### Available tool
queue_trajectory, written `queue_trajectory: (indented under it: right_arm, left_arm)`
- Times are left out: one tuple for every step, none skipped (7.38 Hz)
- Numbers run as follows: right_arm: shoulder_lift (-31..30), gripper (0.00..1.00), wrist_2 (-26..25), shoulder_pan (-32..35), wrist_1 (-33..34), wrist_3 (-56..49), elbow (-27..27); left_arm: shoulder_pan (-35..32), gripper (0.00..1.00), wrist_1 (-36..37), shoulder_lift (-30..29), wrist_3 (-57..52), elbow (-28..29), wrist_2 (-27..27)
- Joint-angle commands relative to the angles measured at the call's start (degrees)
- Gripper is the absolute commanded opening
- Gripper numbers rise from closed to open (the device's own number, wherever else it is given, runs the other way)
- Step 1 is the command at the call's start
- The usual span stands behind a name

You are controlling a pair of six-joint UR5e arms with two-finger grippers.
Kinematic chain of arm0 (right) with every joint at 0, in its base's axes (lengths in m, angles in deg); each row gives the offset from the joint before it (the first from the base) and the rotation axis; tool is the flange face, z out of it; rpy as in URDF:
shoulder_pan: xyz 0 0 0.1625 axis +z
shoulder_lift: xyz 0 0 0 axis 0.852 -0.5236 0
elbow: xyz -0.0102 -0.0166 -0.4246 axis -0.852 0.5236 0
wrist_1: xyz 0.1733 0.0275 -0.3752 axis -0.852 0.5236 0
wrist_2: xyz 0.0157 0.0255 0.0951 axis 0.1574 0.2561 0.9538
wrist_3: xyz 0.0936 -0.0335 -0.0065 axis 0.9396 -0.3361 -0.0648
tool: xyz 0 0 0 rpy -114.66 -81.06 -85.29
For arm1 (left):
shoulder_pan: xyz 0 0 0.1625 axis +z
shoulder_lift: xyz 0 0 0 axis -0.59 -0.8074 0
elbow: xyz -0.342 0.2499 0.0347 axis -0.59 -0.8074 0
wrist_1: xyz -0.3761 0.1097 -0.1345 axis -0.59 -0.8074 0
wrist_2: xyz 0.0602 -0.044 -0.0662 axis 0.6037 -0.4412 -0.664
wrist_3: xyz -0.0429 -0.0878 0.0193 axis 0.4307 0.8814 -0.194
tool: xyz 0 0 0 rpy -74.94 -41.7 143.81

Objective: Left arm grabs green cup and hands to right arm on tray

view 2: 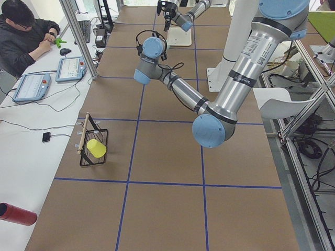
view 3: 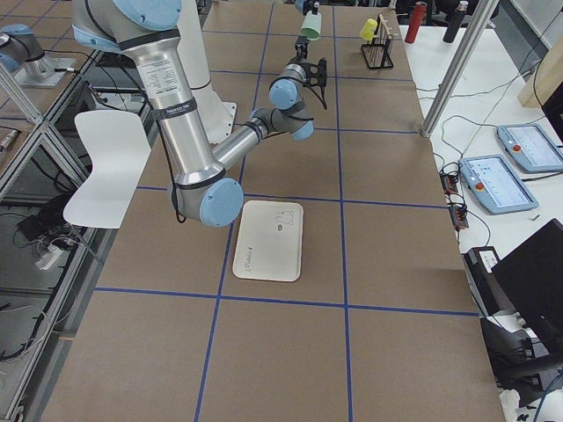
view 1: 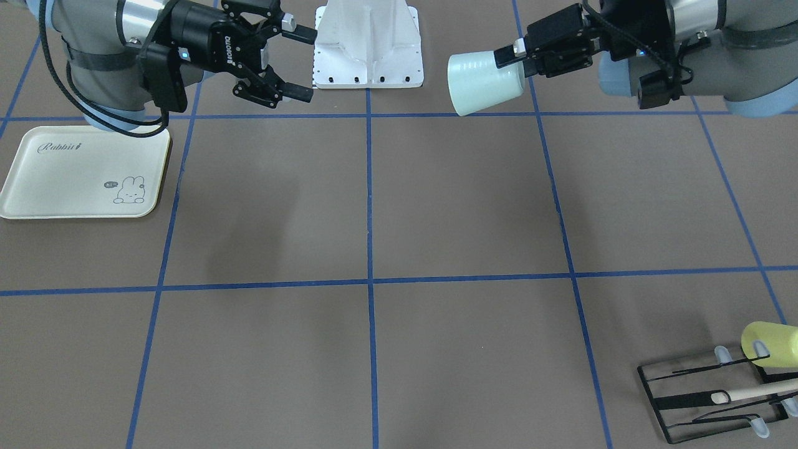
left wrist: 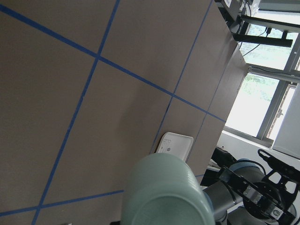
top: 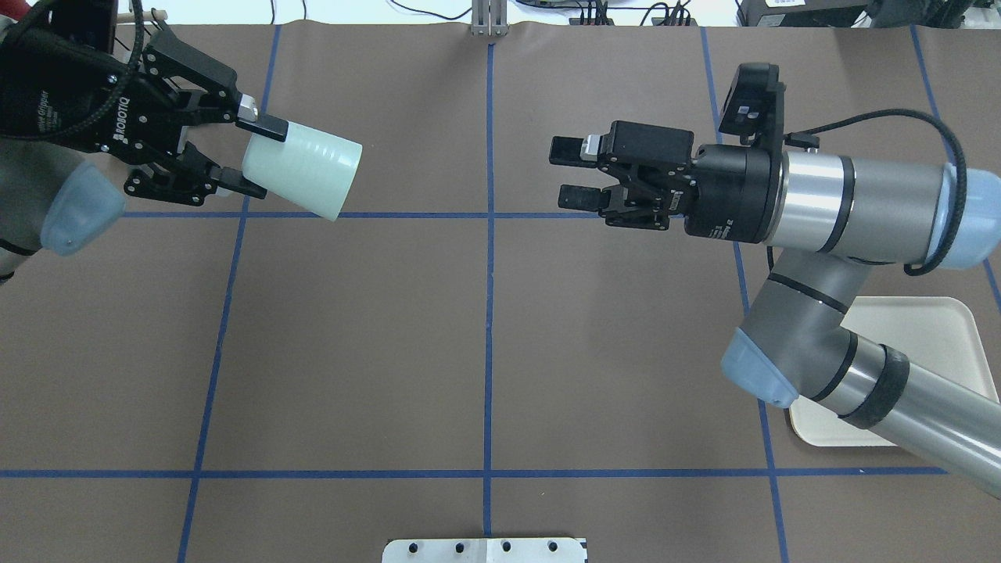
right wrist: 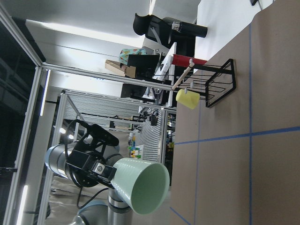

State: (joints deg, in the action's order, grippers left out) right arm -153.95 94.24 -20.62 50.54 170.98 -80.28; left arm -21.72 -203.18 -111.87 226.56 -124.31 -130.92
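The left claw is pinching the cup near its narrow closed end, one finger on each side of the cup, and holds it in the air above the counter. The cup lies on its side, slightly tilted. Its wide open mouth points across the middle toward the right claw, and the right wrist view looks straight into that mouth. The right claw hangs at about the same level with its fingers spread and nothing between them, aimed back at the cup and well apart from it. Both claws are off the counter. In the overhead view the cup sits just above a blue tape line on the left half, and the right claw sits on the other side of the centre line. The tray lies flat on the counter on the robot's right, partly under the right arm in the overhead view. At the counter's far left corner a black wire rack carries a yellow cup.
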Motion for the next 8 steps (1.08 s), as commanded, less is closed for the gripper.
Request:
queue_trajectory:
  right_arm:
    - [-0.2,1.0,-3.5,-3.0,-3.3,0.2,-0.3]
    - [-0.4,1.0,-5.2,-3.8,-7.6,0.5,-0.4]
    - [-0.8,1.0,-8.1,-5.7,-11.9,1.0,-0.2]
    - [-0.8,1.0,-9.9,-7.1,-14.4,1.1,-0.4]
    - [-0.7,0.99,-10.6,-7.6,-14.6,1.2,-0.4]
    - [-0.3,0.99,-11.8,-7.7,-14.2,1.2,-0.5]
    - [-0.2,0.99,-11.9,-7.8,-14.0,1.3,-0.4]
    - [0.0,0.97,-12.0,-9.1,-12.1,2.5,-0.4]
  left_arm:
    - [3.9,0.0,-8.6,0.0,8.6,-1.4,8.7]
    - [4.5,0.0,-12.4,0.2,11.3,-1.3,12.2]
    - [5.3,0.0,-15.8,0.3,12.7,-1.1,14.5]
    - [5.4,0.0,-17.2,0.5,13.0,-0.7,15.3]
    - [5.9,0.0,-17.2,0.6,12.8,-0.3,15.4]
    - [6.5,0.0,-17.1,0.6,12.8,-0.4,15.3]
    - [7.5,0.0,-17.1,0.5,12.7,-0.4,15.4]
    - [8.2,0.0,-17.0,0.5,12.7,-0.6,15.4]
